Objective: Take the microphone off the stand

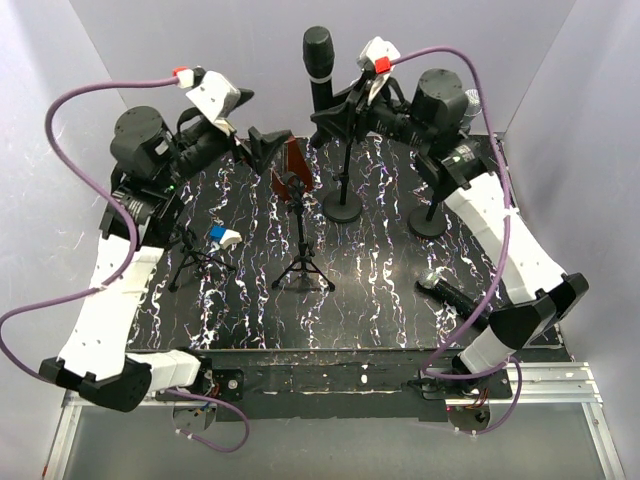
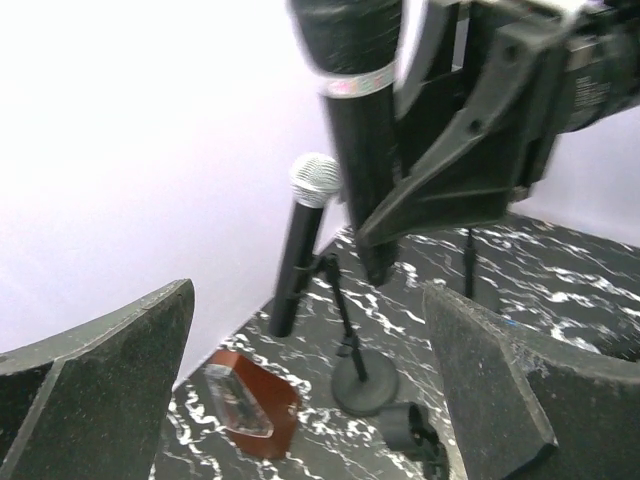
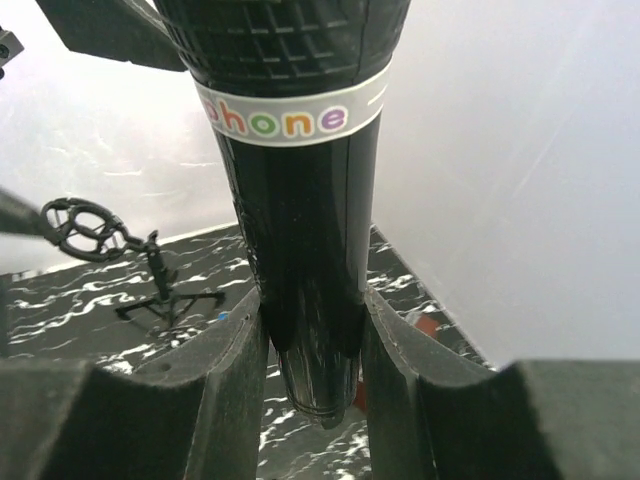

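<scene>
Clamps the glossy black cylindrical microphone (image 3: pixel 300 230) between the right gripper's (image 3: pixel 312 350) matte pads (image 3: pixel 230 390) near the veined counter's (image 1: pixel 380 270) far edge. Holds the left gripper (image 2: pixel 300 385) wide apart, empty.

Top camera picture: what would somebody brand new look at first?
Most likely the big black microphone sticking up at the back middle, with the right gripper pinching its lower end. The left gripper hangs open just to its left. A second microphone lies flat on the black marbled table at the near right.
</scene>
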Controlling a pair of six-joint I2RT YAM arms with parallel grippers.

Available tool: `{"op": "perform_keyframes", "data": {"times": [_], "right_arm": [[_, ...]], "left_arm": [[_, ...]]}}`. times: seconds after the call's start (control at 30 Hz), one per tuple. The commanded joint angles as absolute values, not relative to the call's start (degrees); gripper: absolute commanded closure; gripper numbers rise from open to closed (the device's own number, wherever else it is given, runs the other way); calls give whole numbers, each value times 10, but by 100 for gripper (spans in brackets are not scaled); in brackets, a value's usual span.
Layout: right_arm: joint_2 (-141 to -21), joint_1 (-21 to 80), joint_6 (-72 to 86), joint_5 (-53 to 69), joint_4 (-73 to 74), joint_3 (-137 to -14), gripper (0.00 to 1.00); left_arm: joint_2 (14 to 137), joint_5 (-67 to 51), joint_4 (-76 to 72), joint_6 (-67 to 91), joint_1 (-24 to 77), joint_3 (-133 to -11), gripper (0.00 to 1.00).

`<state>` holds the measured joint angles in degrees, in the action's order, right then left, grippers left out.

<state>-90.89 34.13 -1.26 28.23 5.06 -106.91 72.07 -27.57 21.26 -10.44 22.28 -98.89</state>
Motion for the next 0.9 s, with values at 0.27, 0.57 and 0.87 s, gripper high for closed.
{"op": "perform_keyframes", "data": {"times": [0.27,0.57,0.87], "right_arm": [[-869,316,-114,200,288,-1204,99],[-659,279,-184,173,304,-932,99],[-466,277,-215,91,554,-710,99]], "left_arm": [[651,-80,204,-48,204,-976,2],[621,-41,280,-172,182,-986,2],[659,-135,298,-209,154,-1019,2]]}}
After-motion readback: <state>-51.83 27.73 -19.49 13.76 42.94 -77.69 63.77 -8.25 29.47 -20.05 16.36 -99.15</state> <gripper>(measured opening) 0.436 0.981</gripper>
